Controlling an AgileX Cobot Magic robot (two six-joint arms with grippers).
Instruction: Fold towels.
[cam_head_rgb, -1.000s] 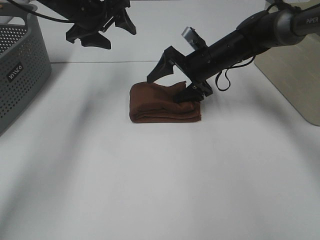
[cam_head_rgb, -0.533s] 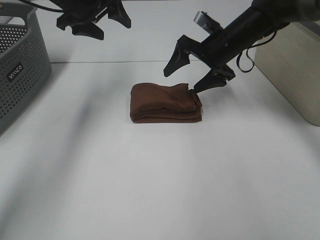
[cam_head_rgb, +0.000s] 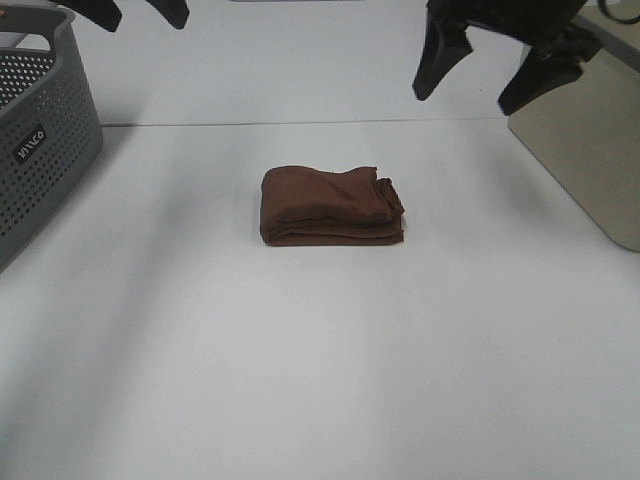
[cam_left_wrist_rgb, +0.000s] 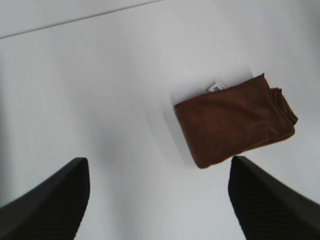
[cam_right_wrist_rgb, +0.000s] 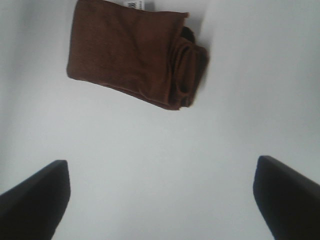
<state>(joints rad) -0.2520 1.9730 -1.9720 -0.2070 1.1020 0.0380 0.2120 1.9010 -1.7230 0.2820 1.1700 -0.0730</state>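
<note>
Hanging above the white surface (cam_head_rgb: 320, 380), the right gripper (cam_head_rgb: 497, 68) spreads its fingers (cam_head_rgb: 441, 62) wide and holds nothing; the left gripper (cam_left_wrist_rgb: 160, 200), near a grey basket (cam_head_rgb: 40, 150), also has its fingers (cam_left_wrist_rgb: 47, 205) apart and empty. Well below both, the folded brown towel (cam_head_rgb: 331, 206) lies mid-surface, its small white tag (cam_left_wrist_rgb: 216, 87) peeking out at the far edge

Colours, plain surfaces throughout.
Towel (cam_head_rgb: 330, 206) dark reddish-brown, unpatterned, white tag (cam_left_wrist_rgb: 216, 86); table (cam_head_rgb: 320, 360) white; basket (cam_head_rgb: 40, 130) grey, perforated; grippers black.
</note>
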